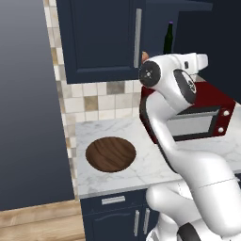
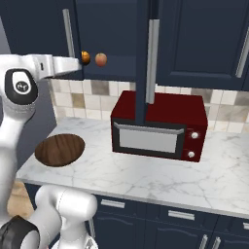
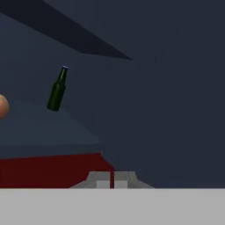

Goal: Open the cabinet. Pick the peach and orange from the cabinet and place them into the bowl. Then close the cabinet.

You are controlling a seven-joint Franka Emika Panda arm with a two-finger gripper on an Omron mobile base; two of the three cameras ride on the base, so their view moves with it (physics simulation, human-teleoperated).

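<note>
1. Left base view: a marble counter (image 1: 141, 172) is seen under the navy cabinet (image 1: 101, 40); the wooden bowl (image 1: 111, 154) is set on it, left of the red microwave (image 1: 207, 117).
2. Right base view: the orange (image 2: 85, 57) and the peach (image 2: 100, 59) are seen side by side inside the opened cabinet, just beyond the arm's end.
3. Hand view: the gripper (image 3: 112, 180) is pressed shut, with nothing held; a dark bottle (image 3: 57, 90) is seen in the cabinet.

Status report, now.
Fingers shut, empty. Cabinet open; orange and peach on shelf. Bowl empty. Bottle nearby.
</note>
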